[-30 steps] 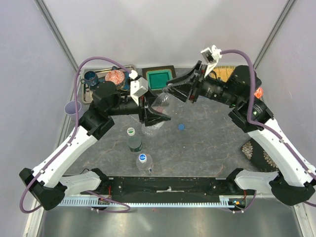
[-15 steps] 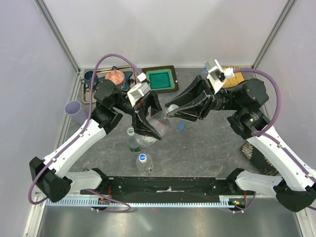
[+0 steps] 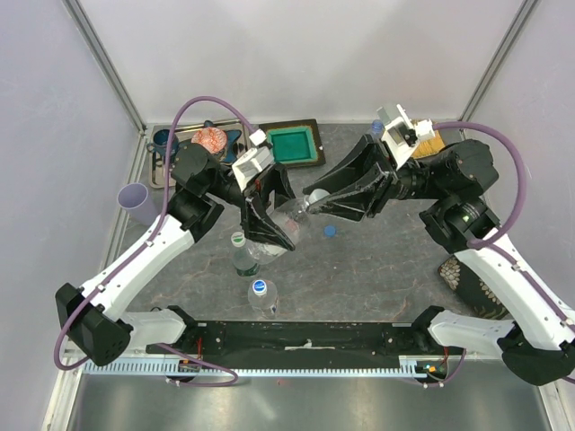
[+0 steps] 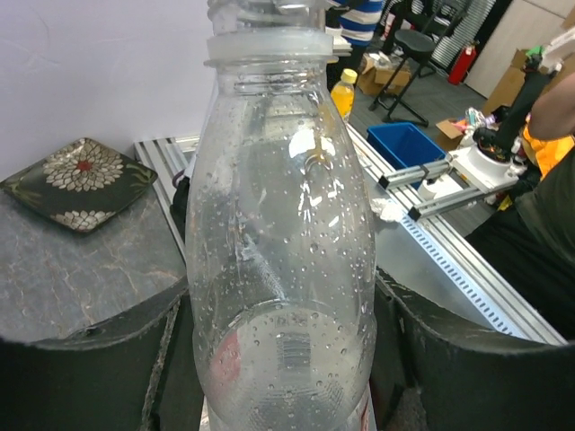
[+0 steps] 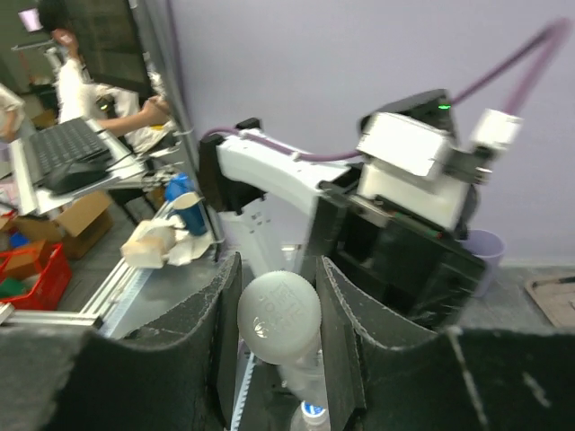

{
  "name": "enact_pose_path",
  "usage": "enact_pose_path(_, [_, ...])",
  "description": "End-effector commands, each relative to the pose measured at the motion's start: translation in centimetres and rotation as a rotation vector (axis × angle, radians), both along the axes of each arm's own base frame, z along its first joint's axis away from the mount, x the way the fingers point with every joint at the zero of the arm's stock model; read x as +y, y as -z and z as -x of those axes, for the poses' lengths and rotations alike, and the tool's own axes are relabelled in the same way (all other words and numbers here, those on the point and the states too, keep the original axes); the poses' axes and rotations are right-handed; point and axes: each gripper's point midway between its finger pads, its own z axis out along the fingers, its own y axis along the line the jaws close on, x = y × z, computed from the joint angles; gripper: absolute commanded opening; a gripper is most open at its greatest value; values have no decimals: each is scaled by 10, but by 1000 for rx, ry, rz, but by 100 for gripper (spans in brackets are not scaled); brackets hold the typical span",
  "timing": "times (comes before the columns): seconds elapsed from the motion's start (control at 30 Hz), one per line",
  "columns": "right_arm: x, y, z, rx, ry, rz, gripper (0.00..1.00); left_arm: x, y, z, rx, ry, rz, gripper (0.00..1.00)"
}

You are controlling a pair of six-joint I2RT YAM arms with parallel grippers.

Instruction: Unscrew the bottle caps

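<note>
Two grippers, one bottle: my left gripper [image 3: 283, 220] is clamped on the body of a clear bottle [image 4: 283, 269], held up off the table [image 3: 377, 260] at mid-scene.
Right gripper: my right gripper [image 3: 313, 203] is drawn in narrow around the pale cap [image 5: 278, 312], a finger against each side as far as I can tell.
Key relation: the bottle's long axis is tilted, base low and to the left, neck rising to the right. The cap faces straight into my right fingers, so the twist must run about that slanted line. The right arm is the nearer to the cap.
Bottle material: thin clear plastic, ribbed, beaded inside with droplets. I judge it easy to dent if squeezed hard.
Pale cap: grey-white plastic, round, smooth-topped with faint print.
Loose blue cap [image 3: 330, 230]: small disc lying on the table, near and right of the held bottle.
Green-label bottle [image 3: 243, 259]: upright, capped, near and left of my left gripper.
Nearest bottle [image 3: 260, 296]: upright, blue-and-white top, close to the near edge.
Table surface: dark grey, stone-patterned, matt.
</note>
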Motion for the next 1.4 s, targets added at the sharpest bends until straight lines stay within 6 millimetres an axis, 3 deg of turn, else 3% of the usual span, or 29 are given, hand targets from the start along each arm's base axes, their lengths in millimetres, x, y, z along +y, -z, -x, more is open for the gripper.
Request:
enact_pose_path(0.0, [-17, -25, 38, -112, -105, -41, 0, -3, 0, -16, 57, -88, -14, 38])
enact_pose_path(0.07, [-18, -26, 38, -112, -95, -47, 0, -3, 1, -17, 61, -92, -16, 38])
enact_pose_path(0.2, [-23, -38, -5, -52, 194, -111, 0, -6, 2, -26, 62, -145, -8, 38])
enact_pose_path(0.23, [-32, -49, -37, -1, 395, -157, 0, -6, 4, -28, 77, -167, -18, 38])
enact_pose_path(0.3, [-43, -29, -75, 62, 609, -93, 0, -8, 3, -38, 52, -247, 3, 38])
enact_pose_path(0.33, [-68, -22, -117, 144, 870, -105, 0, -6, -1, -40, 36, -291, 14, 38])
enact_pose_path(0.4, [-96, 21, -152, 260, 1124, -9, 0, -6, 1, -60, 19, -459, 10, 38])
enact_pose_path(0.43, [-114, 53, -171, 310, 1277, 47, 0, 0, -6, -61, -8, -517, 30, 38])
enact_pose_path(0.5, [-120, 98, -182, 364, 1344, 142, 0, 9, -5, -79, -36, -679, 29, 38])
enact_pose_path(0.53, [-118, 144, -189, 406, 1366, 237, 0, 18, -11, -76, -60, -723, 51, 38])
enact_pose_path(0.6, [-108, 193, -192, 478, 1344, 324, 0, 29, -15, -87, -83, -843, 71, 39])
enact_pose_path(0.63, [-101, 247, -194, 526, 1328, 444, 0, 33, -12, -87, -87, -867, 71, 39])
enact_pose_path(0.7, [-88, 292, -192, 590, 1275, 514, 0, 44, -20, -87, -106, -928, 104, 40])
enact_pose_path(0.73, [-87, 337, -187, 639, 1267, 598, 0, 46, -17, -86, -106, -936, 101, 41])
enact_pose_path(0.8, [-82, 365, -188, 675, 1256, 620, 0, 51, -19, -83, -113, -956, 112, 41])
enact_pose_path(0.83, [-83, 391, -185, 700, 1259, 670, 0, 52, -16, -83, -112, -960, 109, 40])
enact_pose_path(1.03, [-87, 444, -183, 728, 1279, 759, 0, 58, -8, -79, -111, -980, 105, 41])
enact_pose_path(1.37, [-97, 493, -181, 755, 1323, 867, 0, 59, 6, -79, -97, -984, 92, 42])
